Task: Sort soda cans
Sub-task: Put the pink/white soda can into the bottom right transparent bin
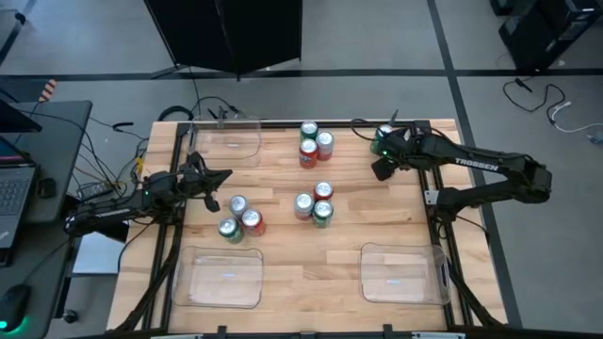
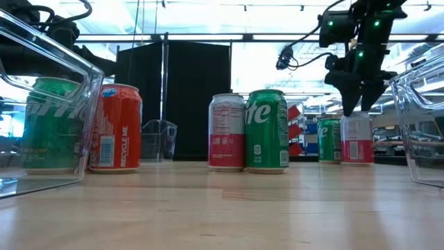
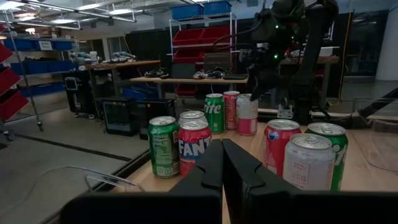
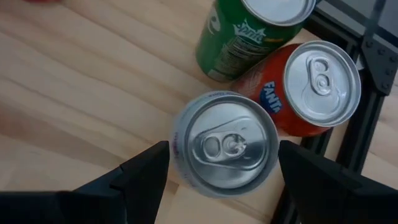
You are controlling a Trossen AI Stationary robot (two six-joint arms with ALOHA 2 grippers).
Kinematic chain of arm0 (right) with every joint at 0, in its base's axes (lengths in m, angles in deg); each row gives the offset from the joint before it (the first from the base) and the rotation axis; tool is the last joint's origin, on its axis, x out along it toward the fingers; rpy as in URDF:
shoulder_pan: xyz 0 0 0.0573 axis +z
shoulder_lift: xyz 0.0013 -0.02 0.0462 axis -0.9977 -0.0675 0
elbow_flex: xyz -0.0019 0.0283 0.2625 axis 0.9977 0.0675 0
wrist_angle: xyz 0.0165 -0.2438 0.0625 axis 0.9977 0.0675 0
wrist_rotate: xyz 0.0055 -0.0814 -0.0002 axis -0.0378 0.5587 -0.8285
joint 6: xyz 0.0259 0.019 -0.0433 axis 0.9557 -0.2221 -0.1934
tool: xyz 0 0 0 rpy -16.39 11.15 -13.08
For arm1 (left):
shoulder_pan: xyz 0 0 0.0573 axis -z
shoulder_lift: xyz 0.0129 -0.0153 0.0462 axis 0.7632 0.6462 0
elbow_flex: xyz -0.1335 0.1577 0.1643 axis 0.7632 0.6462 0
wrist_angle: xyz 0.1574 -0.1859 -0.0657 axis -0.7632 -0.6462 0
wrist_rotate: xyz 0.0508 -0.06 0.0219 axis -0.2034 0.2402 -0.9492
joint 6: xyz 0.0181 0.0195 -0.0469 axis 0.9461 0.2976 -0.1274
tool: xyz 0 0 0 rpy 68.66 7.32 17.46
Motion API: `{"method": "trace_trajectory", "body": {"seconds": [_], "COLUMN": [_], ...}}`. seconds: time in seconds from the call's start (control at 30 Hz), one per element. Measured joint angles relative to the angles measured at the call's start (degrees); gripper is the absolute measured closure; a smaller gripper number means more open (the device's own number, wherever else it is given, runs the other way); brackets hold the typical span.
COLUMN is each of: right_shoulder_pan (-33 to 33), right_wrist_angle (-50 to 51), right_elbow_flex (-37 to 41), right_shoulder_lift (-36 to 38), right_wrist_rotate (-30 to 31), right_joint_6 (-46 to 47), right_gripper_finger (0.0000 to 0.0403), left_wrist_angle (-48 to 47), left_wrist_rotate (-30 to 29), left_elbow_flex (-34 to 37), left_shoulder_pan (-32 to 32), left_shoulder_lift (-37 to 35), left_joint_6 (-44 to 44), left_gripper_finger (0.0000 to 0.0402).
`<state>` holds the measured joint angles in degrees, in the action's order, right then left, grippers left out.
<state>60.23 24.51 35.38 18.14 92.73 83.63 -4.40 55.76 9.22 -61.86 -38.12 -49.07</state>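
The wooden table [image 1: 283,202] served as the landmark for everything. Near its far right corner, the right gripper [image 4: 224,163] hung above a group of three soda cans, its fingers [image 4: 144,174] spread wide to either side of a silver-white can [image 4: 225,144] without touching it. Just beside that can stood a red can [image 4: 314,87], touching it, and a green can [image 4: 249,34] next to both. At the table's far edge near the middle, a cluster of three cans [image 1: 315,144] stood together; three more cans [image 1: 315,203] were grouped at the table's centre, and another trio [image 1: 240,217] sat left of centre. The left gripper [image 3: 222,163] rested at the table's left edge with its fingers closed together and holding nothing, pointing toward the cans. Clear plastic trays lay at three corners of the table: one at the far left [image 1: 229,142], one at the near left [image 1: 223,279] and one at the near right [image 1: 403,273], each with no can in it.
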Motion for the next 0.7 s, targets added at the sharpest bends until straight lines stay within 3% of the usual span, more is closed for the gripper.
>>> {"method": "trace_trajectory", "body": {"seconds": [0.4, 0.7], "right_shoulder_pan": [-0.94, 3.05], "right_wrist_angle": [-2.16, -3.19], "right_elbow_flex": [-0.33, -1.46], "right_shoulder_lift": [-3.84, -3.94], "right_wrist_rotate": [-3.39, -12.12], "right_joint_6": [-0.55, -0.29], "right_gripper_finger": [0.0114, 0.0114], "left_wrist_angle": [0.00, 0.02], "left_wrist_rotate": [0.00, -0.02], "left_elbow_flex": [0.00, 0.00], "left_shoulder_pan": [0.00, 0.02], "left_shoulder_lift": [0.00, 0.00], "left_joint_6": [0.00, 0.01], "left_gripper_finger": [0.0399, 0.0399]}}
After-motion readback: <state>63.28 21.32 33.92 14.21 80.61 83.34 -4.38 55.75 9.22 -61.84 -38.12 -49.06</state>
